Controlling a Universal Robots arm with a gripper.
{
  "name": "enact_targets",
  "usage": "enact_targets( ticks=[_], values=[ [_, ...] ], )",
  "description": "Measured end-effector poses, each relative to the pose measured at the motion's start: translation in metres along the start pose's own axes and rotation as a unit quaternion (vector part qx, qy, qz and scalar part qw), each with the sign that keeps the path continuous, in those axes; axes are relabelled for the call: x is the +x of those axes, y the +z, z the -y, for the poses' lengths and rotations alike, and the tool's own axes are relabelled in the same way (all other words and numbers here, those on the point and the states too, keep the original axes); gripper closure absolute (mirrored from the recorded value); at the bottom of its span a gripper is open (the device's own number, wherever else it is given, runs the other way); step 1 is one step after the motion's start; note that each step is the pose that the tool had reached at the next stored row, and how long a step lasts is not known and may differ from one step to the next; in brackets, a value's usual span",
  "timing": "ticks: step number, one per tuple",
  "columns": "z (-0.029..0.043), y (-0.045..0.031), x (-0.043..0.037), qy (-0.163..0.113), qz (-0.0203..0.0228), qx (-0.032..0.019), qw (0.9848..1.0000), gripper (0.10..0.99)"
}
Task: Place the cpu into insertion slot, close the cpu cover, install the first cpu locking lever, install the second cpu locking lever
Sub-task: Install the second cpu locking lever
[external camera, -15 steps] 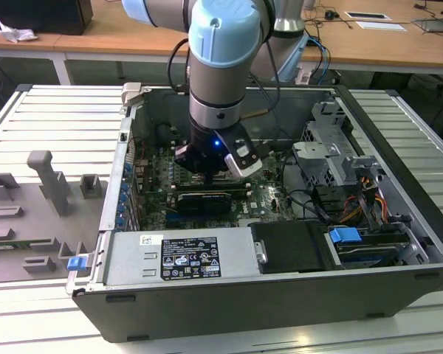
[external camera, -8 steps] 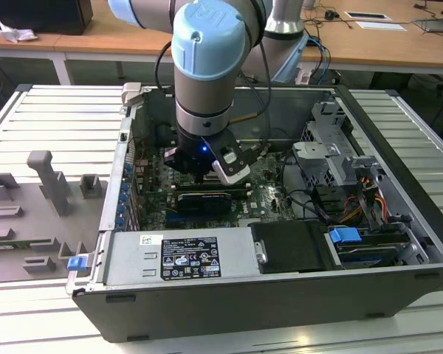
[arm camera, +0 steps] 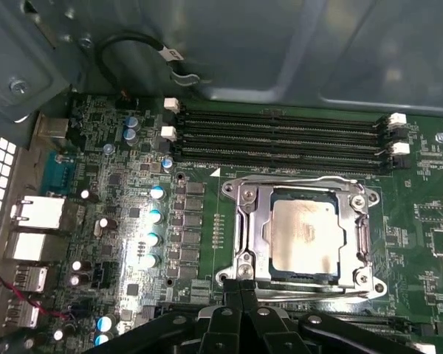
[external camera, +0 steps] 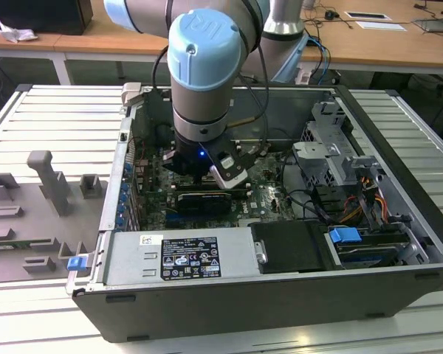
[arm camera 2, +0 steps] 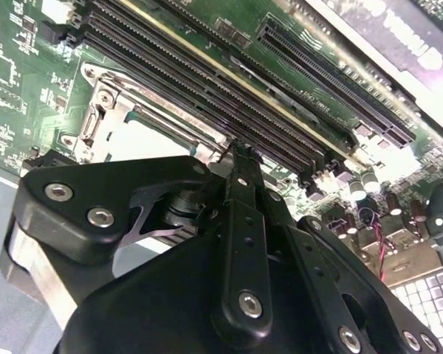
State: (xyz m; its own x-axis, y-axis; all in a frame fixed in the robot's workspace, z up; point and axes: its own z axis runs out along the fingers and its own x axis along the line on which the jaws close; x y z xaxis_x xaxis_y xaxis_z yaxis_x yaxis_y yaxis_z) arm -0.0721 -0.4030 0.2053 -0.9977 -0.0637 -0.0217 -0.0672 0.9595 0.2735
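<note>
pale silvery-beige cpu [arm camera: 304,237], silver cpu cover [arm camera: 252,221] (seemingly shiny), green circuit board [arm camera: 421,214].

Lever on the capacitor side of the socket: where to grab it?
Grab the lever at its end by the socket corner nearest the pincer. Its rod lies flat against the frame, so there is little to pinch; the end seems to stand clear. Come from above, since the capacitors and memory slots crowd the sides.
</note>
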Motion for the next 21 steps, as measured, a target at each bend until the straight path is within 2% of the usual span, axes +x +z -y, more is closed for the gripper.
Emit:
enact_targets(
  ticks=[3, 8, 13, 21],
  values=[
    [0.0014, 0.0014, 0.0003, -0.001, 0.0021, -0.0031, 1.0, 0.98],
    [0.003, 0.0032, 0.0017, -0.002, 0.0058, -0.0115, 0.9999, 0.98],
    [0.0047, 0.0059, 0.0089, -0.005, 0.0108, -0.0217, 0.9997, 0.98],
    [0.0061, 0.0112, 0.0095, -0.006, 0.0131, -0.0345, 0.9993, 0.98]
  ],
)
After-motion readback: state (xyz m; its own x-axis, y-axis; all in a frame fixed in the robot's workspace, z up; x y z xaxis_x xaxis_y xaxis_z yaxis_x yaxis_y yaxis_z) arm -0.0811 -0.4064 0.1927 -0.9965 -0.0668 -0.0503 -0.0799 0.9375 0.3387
